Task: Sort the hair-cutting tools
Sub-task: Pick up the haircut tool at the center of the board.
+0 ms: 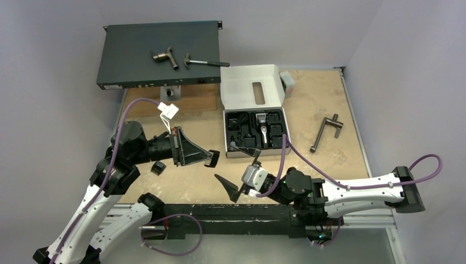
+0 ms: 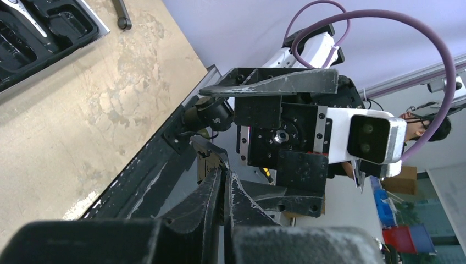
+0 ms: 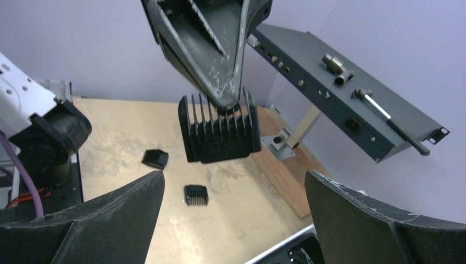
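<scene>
My left gripper [image 1: 211,157] is clamped on a comb attachment [image 3: 220,132], holding it above the table [image 1: 324,159]. My right gripper [image 3: 233,220] faces it, wide open and empty. The clipper [image 1: 264,130] lies in its tray [image 1: 227,122].

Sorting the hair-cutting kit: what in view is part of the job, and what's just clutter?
Job:
- comb, pinched in the left gripper
- toothed piece and small black piece, loose on the table
- clipper in its tray

Lying about:
- hammer
- pipe fitting
- T-handle
- grey case
</scene>
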